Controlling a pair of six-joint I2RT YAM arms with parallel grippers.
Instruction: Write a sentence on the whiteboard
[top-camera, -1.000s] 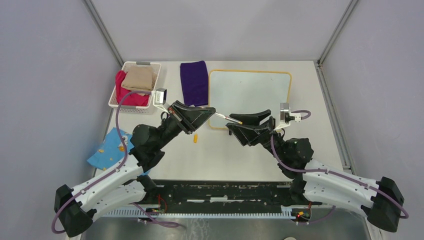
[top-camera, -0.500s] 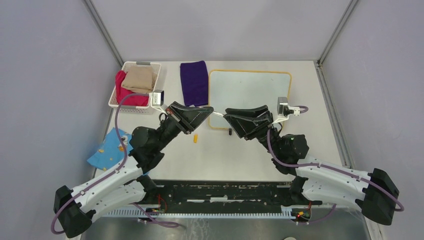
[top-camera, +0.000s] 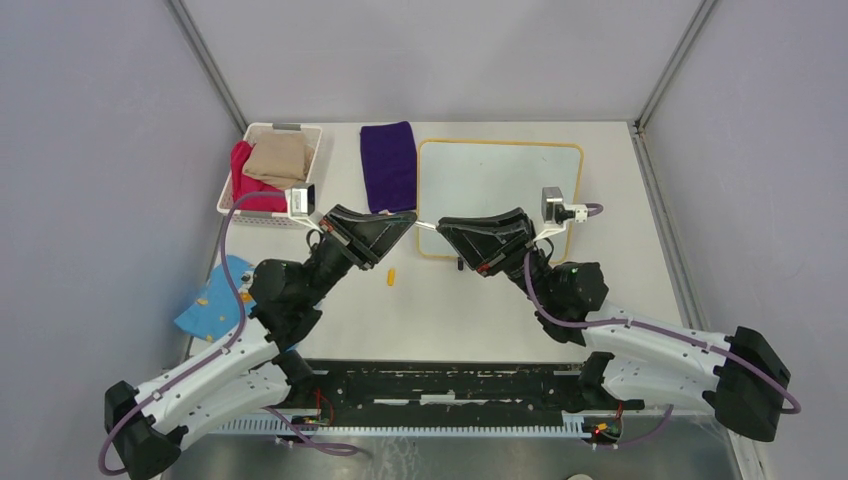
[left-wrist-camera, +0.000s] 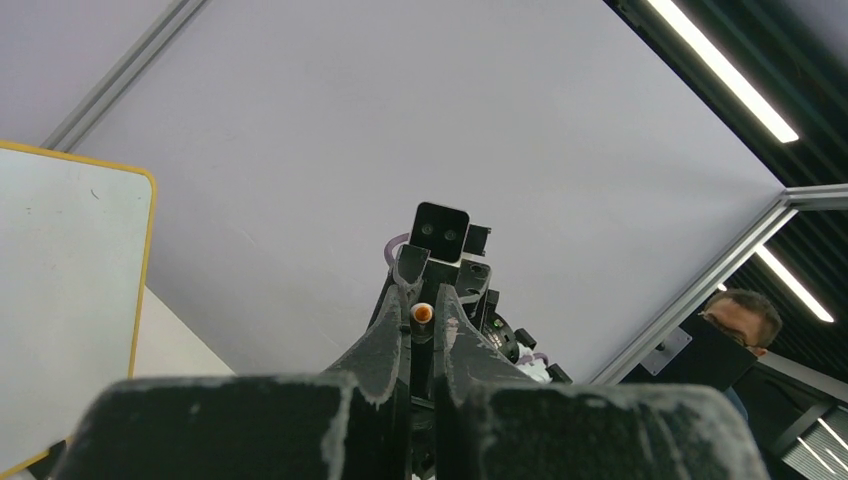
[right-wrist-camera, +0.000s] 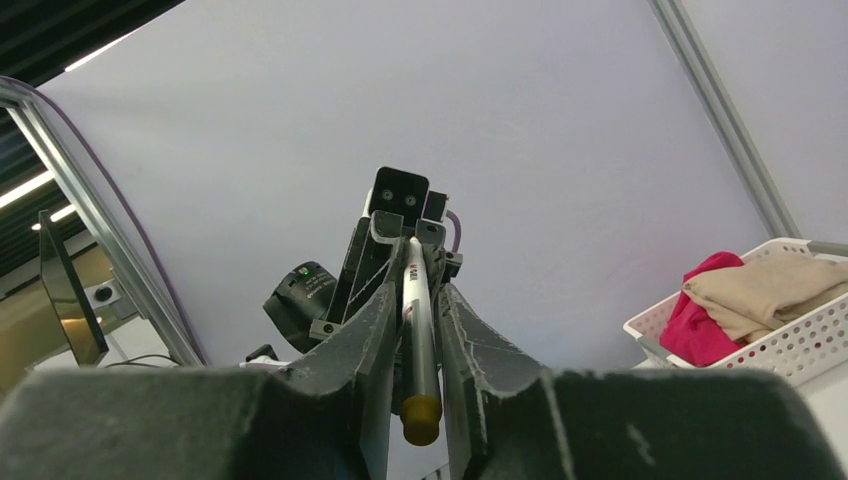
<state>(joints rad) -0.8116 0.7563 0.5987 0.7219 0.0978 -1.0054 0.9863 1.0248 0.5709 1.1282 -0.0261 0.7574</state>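
Whiteboard (top-camera: 500, 185), blank, flat on the far right-centre of the table (top-camera: 470, 310), within reach of both arms and not yet written on. Over its near-left corner, left gripper (left-wrist-camera: 421, 298) and right gripper (right-wrist-camera: 417, 295) nose to nose, apparently for a handover to the writing side. Left clenched on the marker (right-wrist-camera: 421, 350) near its orange nib. Right set around the barrel, tail end toward its palm, probably to leave the nib pointing outward. Impossible to tell whether pressing yet. Nearby on the table, small orange piece (top-camera: 391, 276), likely the cap, off for writing.
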